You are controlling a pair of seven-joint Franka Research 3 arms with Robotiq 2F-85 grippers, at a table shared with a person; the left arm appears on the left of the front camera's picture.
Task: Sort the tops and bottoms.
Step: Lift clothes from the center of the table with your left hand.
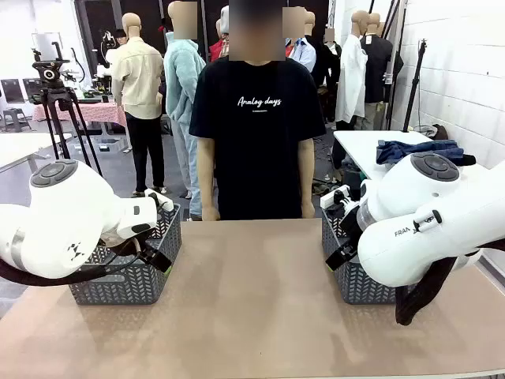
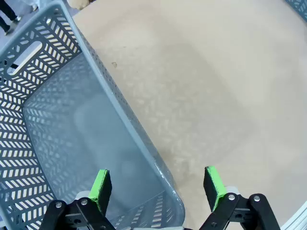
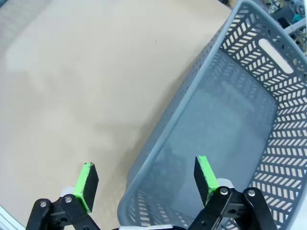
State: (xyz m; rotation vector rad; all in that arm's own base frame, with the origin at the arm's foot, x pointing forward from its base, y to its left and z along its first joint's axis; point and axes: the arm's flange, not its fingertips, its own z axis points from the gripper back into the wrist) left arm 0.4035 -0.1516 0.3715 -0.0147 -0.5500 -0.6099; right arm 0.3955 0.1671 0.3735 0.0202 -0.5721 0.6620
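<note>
The tops and bottoms are not on the brown table. My left gripper [image 2: 158,184] hangs open above the near corner of a grey lattice basket [image 2: 43,120], one green pad over the basket's bare inside and the other over the brown table [image 2: 206,86]. My right gripper [image 3: 144,175] is open too and straddles the wall of a second grey basket [image 3: 249,124], which also holds nothing. In the front view the left basket [image 1: 126,284] and the right basket [image 1: 359,284] stand at the table's two sides, partly hidden behind my white arms.
A person in a black T-shirt with white lettering [image 1: 256,134] stands at the far edge, arms hanging down. Behind on the right, a white table [image 1: 371,146] carries a dark blue bundle of cloth [image 1: 418,150]. A tripod [image 1: 59,103] stands at the back left.
</note>
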